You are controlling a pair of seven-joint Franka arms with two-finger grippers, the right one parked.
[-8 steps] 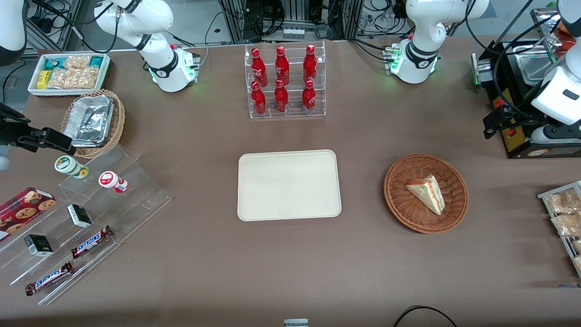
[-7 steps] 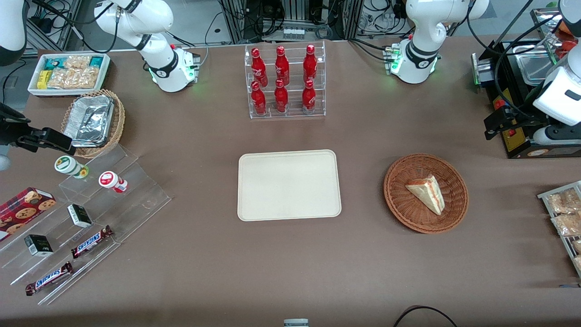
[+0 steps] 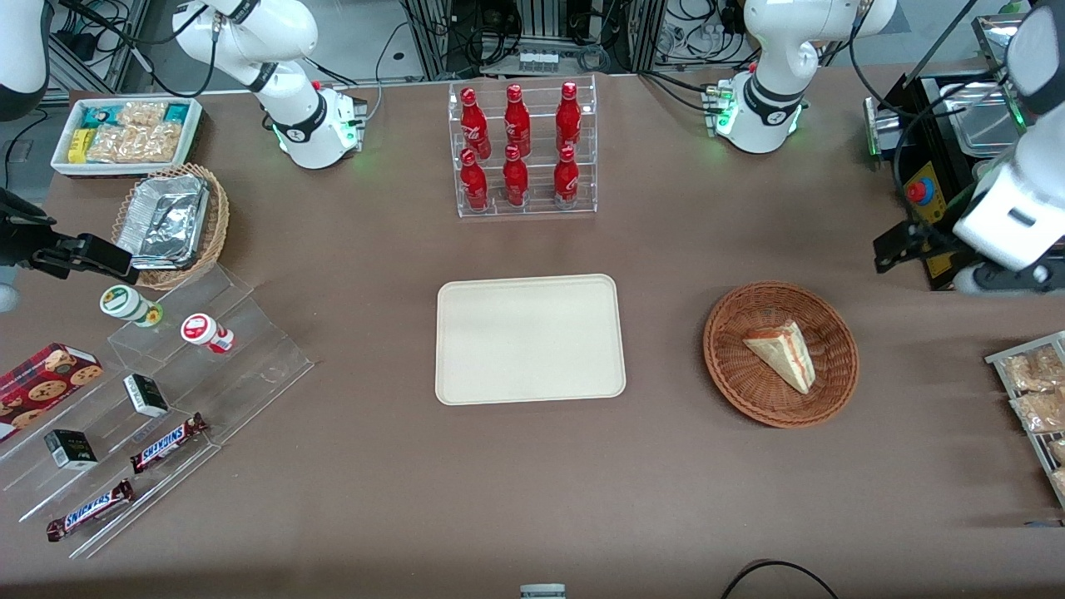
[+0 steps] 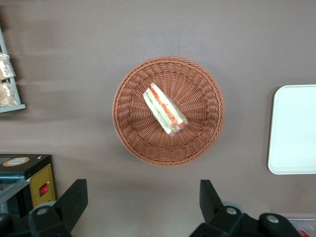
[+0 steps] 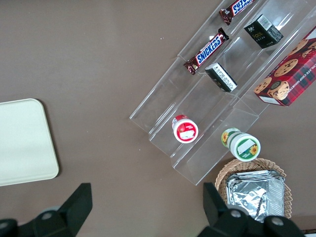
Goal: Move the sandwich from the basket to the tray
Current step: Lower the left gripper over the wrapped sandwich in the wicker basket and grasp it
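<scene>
The gripper (image 4: 140, 205) has shifted toward the basket (image 3: 732, 383) since 0.6 s ago, fingers spread wide and holding nothing — above bare table at the basket's 1 o'clock. The sandwich (image 3: 780, 355) lies in the basket; the tray (image 3: 466, 378) sits at its 9 o'clock — well apart

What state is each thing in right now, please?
Sandwich: lying in the basket, wrapped.
Basket: on the table, holding only the sandwich.
Tray: bare, flat on the table.
Gripper: open, raised above the table, farther from the front camera than the basket.
</scene>
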